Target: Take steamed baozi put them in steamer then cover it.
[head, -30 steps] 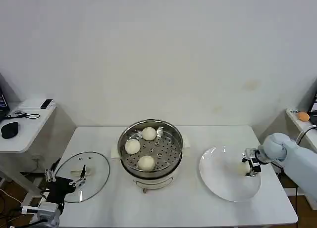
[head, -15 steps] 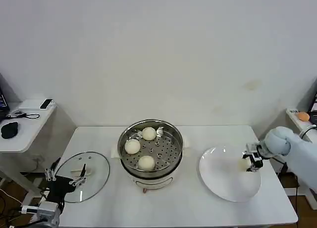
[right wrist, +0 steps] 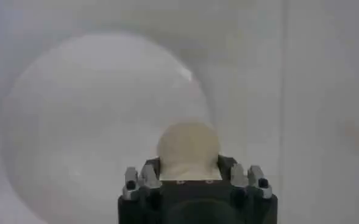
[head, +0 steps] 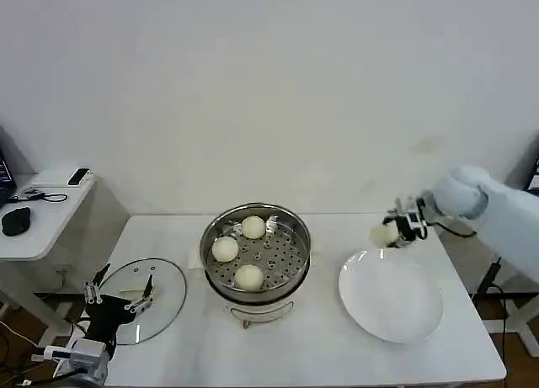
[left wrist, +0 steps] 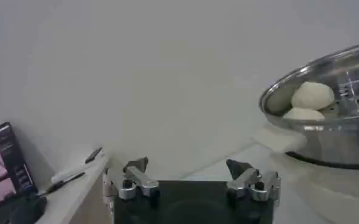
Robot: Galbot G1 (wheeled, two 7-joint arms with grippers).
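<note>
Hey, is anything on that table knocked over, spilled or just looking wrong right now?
Nothing stands out. Three buns sit apart in the upright steamer, the glass lid lies flat on the table's left near the open left end effector, and the right end effector holds the fourth bun above the empty white plate.

Three round cream baozi point(head: 237, 252) sit in the shiny steamer point(head: 255, 252) at mid-surface; my right claw point(head: 390, 231) holds the fourth baozi point(head: 382, 235) aloft.
</note>
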